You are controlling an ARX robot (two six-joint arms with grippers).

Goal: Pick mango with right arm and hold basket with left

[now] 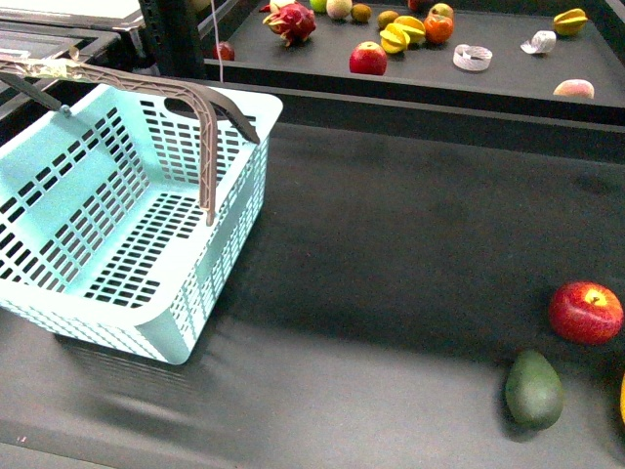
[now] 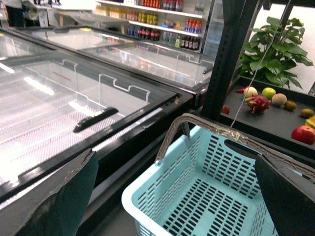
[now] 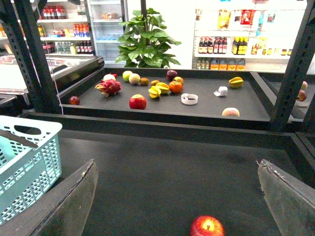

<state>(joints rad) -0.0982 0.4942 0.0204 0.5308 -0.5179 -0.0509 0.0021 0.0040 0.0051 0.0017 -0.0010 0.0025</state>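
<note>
Only a yellow-orange sliver of the mango (image 1: pixel 623 399) shows, at the right edge of the front view on the dark mat. The light blue basket (image 1: pixel 229 210), with a brown handle (image 1: pixel 146 83), is empty and stands at the left. Neither arm shows in the front view. My left gripper (image 2: pixel 177 206) is open and hovers above the basket's rim (image 2: pixel 147 187), one finger (image 2: pixel 59 201) outside it. My right gripper (image 3: pixel 177 201) is open and empty above the mat. A red apple (image 3: pixel 207 226) lies between its fingers, and the basket (image 3: pixel 29 157) is off to one side. The mango is out of both wrist views.
A red apple (image 1: pixel 586 313) and a dark green egg-shaped fruit (image 1: pixel 533 389) lie next to the mango sliver. A raised back shelf (image 1: pixel 508 83) holds several fruits, among them a dragon fruit (image 1: pixel 291 23). Glass-topped freezers (image 2: pixel 74 93) stand beside the basket.
</note>
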